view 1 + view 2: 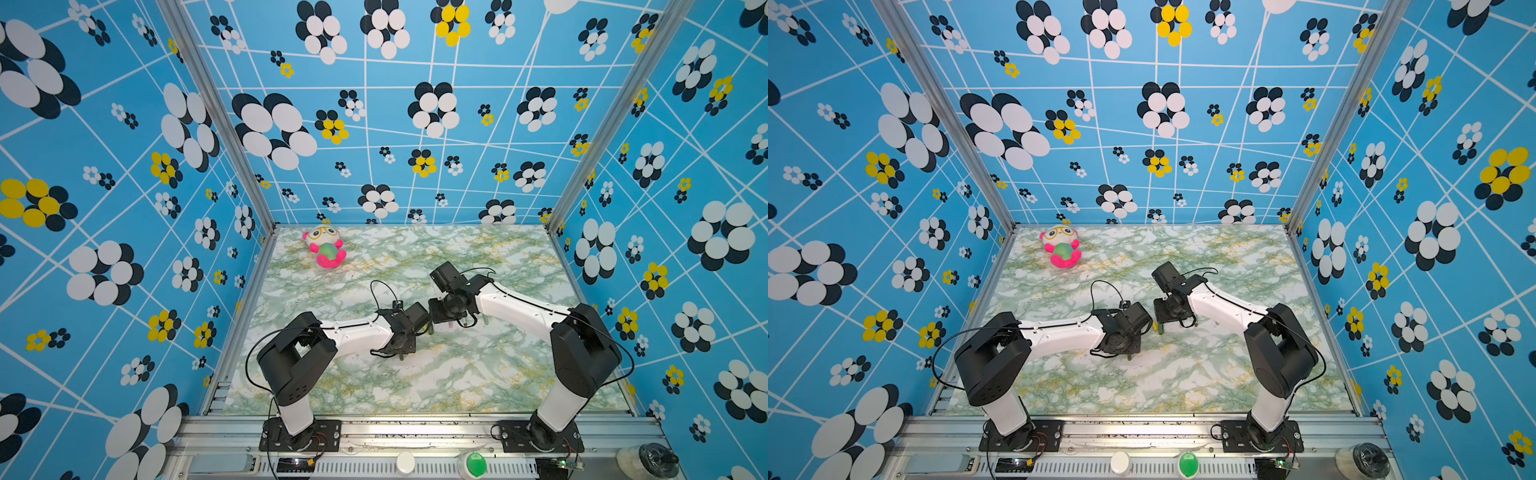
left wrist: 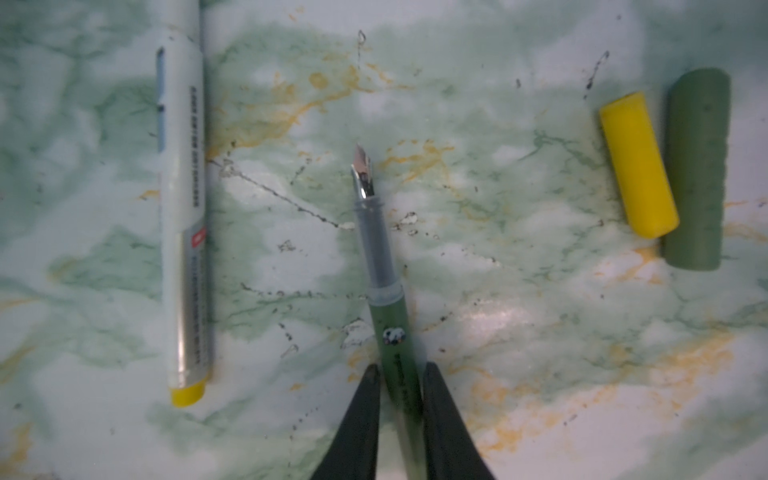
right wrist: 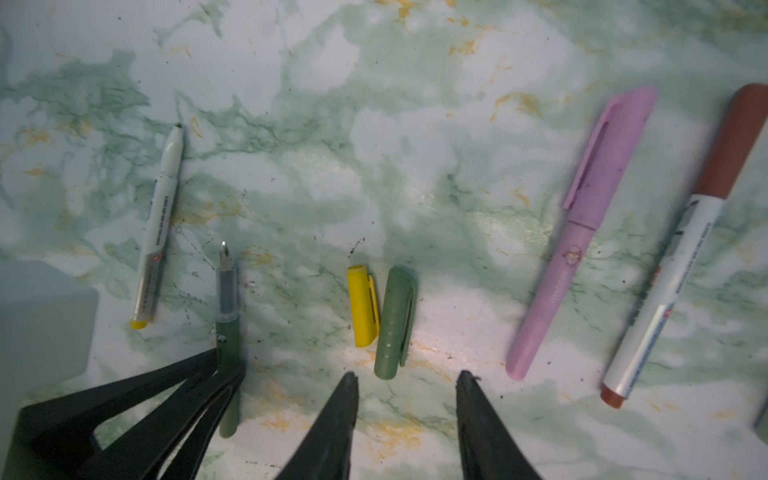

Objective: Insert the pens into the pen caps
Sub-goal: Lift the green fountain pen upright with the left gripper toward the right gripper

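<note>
In the left wrist view my left gripper (image 2: 400, 368) is shut on the dark green pen (image 2: 380, 253), which lies on the marble table with its metal nib bare and pointing away. The right wrist view shows that same grip (image 3: 228, 368) on the dark green pen (image 3: 227, 307). My right gripper (image 3: 405, 376) stands open just short of the dark green cap (image 3: 394, 324); nothing is between its fingers. The yellow cap (image 3: 362, 305) lies against the green one. An uncapped white pen (image 3: 160, 224) with a yellow end lies beyond the green pen.
A pink pen (image 3: 582, 232) with its pink cap on and a white pen (image 3: 665, 282) wearing a brown cap lie side by side past the right gripper. A pink and white plush toy (image 1: 326, 247) sits at the table's far left. Both wrists meet mid-table.
</note>
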Controlling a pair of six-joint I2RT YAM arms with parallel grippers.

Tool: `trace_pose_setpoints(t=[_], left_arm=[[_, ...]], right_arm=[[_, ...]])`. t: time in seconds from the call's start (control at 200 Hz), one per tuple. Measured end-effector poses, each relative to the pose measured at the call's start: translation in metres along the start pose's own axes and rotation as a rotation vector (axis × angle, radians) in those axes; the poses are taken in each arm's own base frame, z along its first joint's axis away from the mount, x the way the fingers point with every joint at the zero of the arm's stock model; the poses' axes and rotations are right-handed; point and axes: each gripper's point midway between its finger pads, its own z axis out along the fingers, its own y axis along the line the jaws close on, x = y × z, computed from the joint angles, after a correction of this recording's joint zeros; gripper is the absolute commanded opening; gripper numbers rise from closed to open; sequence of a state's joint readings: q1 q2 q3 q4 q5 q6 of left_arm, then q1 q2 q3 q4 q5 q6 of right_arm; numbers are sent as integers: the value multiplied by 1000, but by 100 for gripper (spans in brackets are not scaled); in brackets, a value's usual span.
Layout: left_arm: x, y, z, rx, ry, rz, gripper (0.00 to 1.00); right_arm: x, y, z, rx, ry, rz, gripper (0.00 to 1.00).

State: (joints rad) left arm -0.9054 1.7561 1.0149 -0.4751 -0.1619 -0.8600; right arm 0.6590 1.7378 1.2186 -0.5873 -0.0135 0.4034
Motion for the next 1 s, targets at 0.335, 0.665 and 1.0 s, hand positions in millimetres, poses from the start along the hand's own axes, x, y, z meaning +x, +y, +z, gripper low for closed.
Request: trace_pose_setpoints(t=[0.335, 0.665, 1.0], left_arm=[[-2, -2, 0, 10, -8, 13, 6], [-18, -14, -24, 229, -102, 78, 10], [-66, -60, -96, 624, -282, 144, 13]], right_arm=[[-4, 1, -9, -7, -25, 0, 41], [-36, -3, -69, -101, -227, 101, 49], [-58, 17, -114, -356, -380, 214, 58]])
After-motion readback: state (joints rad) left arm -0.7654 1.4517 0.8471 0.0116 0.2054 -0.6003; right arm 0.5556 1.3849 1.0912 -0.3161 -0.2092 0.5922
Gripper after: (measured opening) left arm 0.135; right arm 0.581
